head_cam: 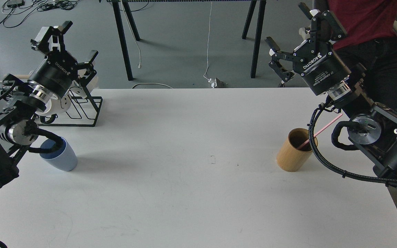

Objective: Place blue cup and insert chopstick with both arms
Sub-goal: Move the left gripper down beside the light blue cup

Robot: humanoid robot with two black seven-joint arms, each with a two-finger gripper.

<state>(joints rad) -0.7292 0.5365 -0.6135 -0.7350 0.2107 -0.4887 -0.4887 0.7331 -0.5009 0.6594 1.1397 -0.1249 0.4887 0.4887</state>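
Reaching in from the left edge, the left arm (9, 127) ends in a black Robotiq gripper, the left gripper (68, 46), whose fingers are spread wide apart and raised above the table's far left corner; nothing sits between them and they touch nothing. Behind and below it stands a black wire mug rack (84, 112) with white mugs (55, 105) partly hidden by the wrist. The blue cup (62, 156) stands upright on the white table (184, 172) near the left edge, just in front of the rack, with a black cable of the left arm crossing over its rim; the gripper itself is well apart from it. On the other side, the right arm (381, 137) comes in from the right edge, and the right gripper (298, 41) is likewise splayed open and empty, lifted above the table's far right corner in front of a person in a red shirt (364, 17). The pink chopstick (322, 130) leans tilted in a tan bamboo cup (295, 151), its lower end inside and its upper end slanting up to the right, toward the right arm's wrist. The bamboo cup stands upright near the right edge of the table, a black cable (322, 162) curving just beside it. Blue cup and chopstick lie well apart, at opposite sides of the table.
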